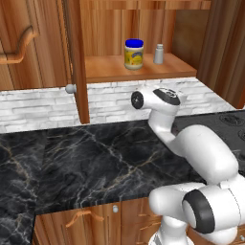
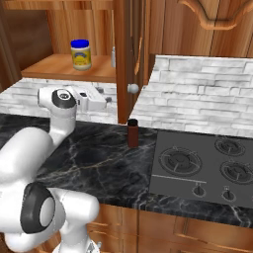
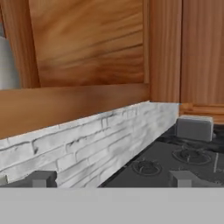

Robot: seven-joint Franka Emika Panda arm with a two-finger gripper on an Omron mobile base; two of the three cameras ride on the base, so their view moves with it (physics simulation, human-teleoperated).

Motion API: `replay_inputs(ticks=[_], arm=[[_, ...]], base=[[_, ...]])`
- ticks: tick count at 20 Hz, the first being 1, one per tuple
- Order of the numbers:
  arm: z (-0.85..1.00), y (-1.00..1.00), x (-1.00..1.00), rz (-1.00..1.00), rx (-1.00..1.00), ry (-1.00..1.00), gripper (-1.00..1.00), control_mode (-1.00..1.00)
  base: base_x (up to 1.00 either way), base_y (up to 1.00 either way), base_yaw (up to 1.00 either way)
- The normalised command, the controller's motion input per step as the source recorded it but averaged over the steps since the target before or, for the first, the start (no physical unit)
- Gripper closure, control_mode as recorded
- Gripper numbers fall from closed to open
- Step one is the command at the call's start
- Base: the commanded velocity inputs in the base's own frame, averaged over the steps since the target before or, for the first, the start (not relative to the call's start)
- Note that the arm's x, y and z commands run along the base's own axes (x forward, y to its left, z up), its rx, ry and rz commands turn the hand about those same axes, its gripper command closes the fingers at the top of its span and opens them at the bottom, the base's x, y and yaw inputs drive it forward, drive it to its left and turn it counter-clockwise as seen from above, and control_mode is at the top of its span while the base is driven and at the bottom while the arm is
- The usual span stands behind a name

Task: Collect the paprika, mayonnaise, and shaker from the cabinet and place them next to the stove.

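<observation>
The mayonnaise [image 1: 134, 53] and the small grey shaker [image 1: 159, 54] stand on the plank shelf of the open cabinet [image 1: 139, 72]. In the right base view the mayonnaise [image 2: 81, 54] shows in full, while the door edge hides most of the shaker [image 2: 113, 57]. The paprika [image 2: 133, 133] stands upright on the marble counter just left of the stove [image 2: 197, 165]. My gripper [image 2: 107, 101] hovers below the shelf's front edge, pointing right toward the stove. In the hand view its fingertips [image 3: 41, 178] stand wide apart with nothing between them, so the gripper [image 3: 111, 179] is open.
The open cabinet door [image 1: 76, 62] with its silver knob [image 1: 71, 88] juts out over the counter. A white brick backsplash [image 2: 197, 99] runs behind the counter. A grey box [image 3: 194, 127] sits beyond the stove [image 3: 175, 159]. Drawers with curved handles [image 1: 83, 217] lie below.
</observation>
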Motion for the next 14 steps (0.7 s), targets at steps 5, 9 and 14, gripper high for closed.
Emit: replay_inputs(ticks=[5,9,14], arm=[[0.52,0.04,-0.13,0.27,0.05,0.06,-1.0,-1.0],[0.51,0.19,0.0,0.34,0.05,0.06,-1.0,-1.0],[0.53,0.33,0.0,0.34,0.03,0.08,-1.0,-1.0]], base=[[0.0,0.0,0.0],[0.0,0.0,0.0],[0.0,0.0,0.0]])
